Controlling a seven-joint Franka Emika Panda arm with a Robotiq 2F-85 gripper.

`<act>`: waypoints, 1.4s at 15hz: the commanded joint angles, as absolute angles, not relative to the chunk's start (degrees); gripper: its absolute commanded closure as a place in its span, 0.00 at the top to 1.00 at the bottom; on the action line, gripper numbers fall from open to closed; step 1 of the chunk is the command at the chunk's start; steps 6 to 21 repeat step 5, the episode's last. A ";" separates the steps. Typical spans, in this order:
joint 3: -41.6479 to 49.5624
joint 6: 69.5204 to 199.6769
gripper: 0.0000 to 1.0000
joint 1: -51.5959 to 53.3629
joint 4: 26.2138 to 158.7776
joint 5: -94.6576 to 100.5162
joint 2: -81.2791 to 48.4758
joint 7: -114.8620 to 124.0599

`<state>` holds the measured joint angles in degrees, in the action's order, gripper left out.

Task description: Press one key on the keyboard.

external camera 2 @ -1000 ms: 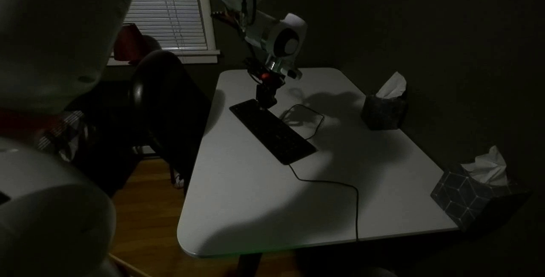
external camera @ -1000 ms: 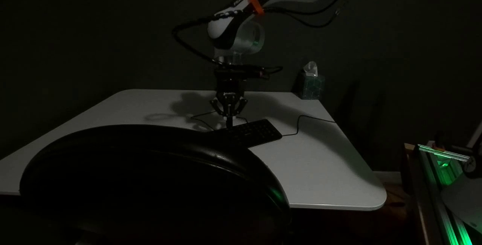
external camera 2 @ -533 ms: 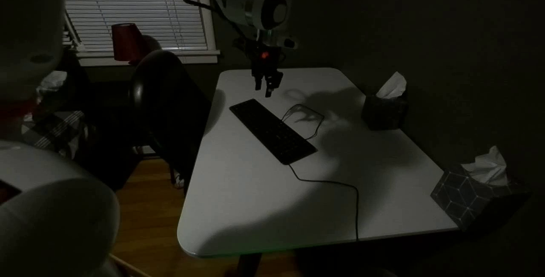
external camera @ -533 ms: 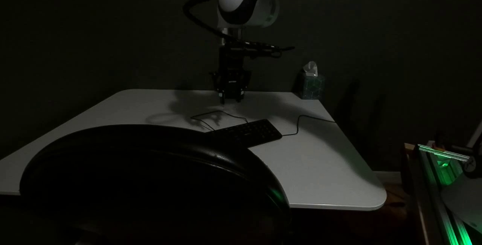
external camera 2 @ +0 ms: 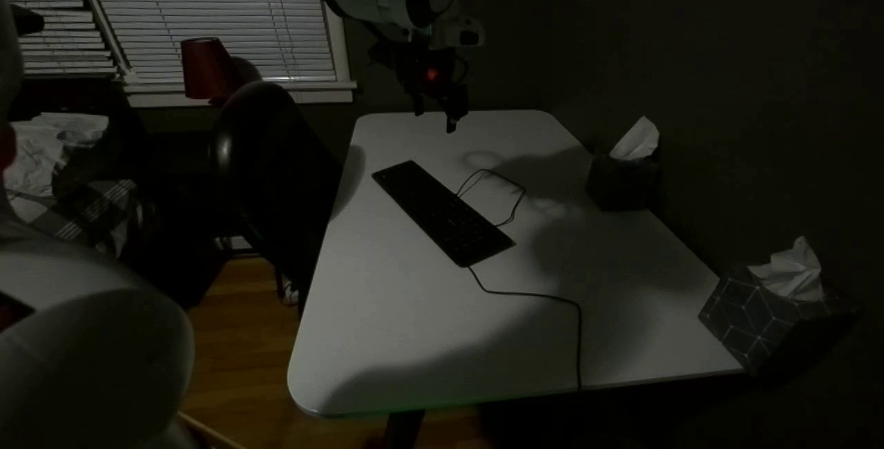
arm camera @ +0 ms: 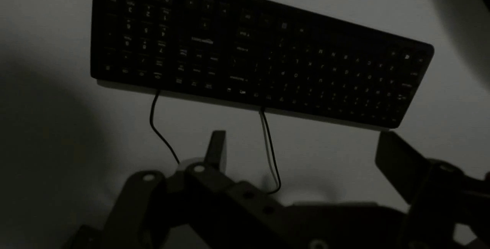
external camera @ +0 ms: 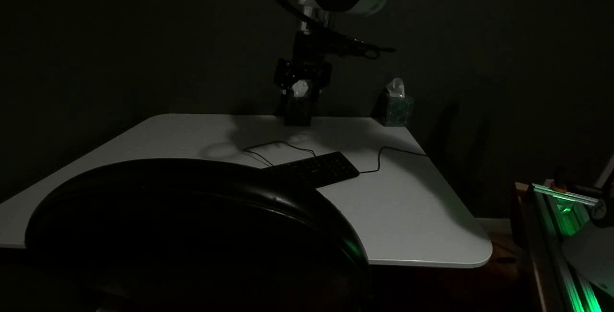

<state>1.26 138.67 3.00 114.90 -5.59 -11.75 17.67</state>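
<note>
We see a white table (external camera 2: 414, 328) with a black chair (external camera: 192, 216) beside it. Flat on the table lies a full-size keyboard (arm camera: 256, 51). Above, apart from it, our gripper (arm camera: 301, 140) hangs with fingers spread wide. Two tissue boxes (external camera 2: 756, 321) stand by the table's edge; a cable (external camera 2: 528, 294) leaves the keyboard's end.

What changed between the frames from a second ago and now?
The gripper, down at the keyboard a second ago, has lifted up and clear of it; its fingers, together then, now stand apart. Nothing was picked up or let go. The keyboard, its cable and both tissue boxes stayed where they were.
</note>
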 commanded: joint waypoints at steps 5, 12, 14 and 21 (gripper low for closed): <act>0.95 138.82 1.00 2.69 115.65 -5.37 -11.24 17.60; 0.95 138.82 1.00 2.69 115.65 -5.37 -11.24 17.60; 0.95 138.82 1.00 2.69 115.65 -5.37 -11.24 17.60; 0.95 138.82 1.00 2.69 115.65 -5.37 -11.24 17.60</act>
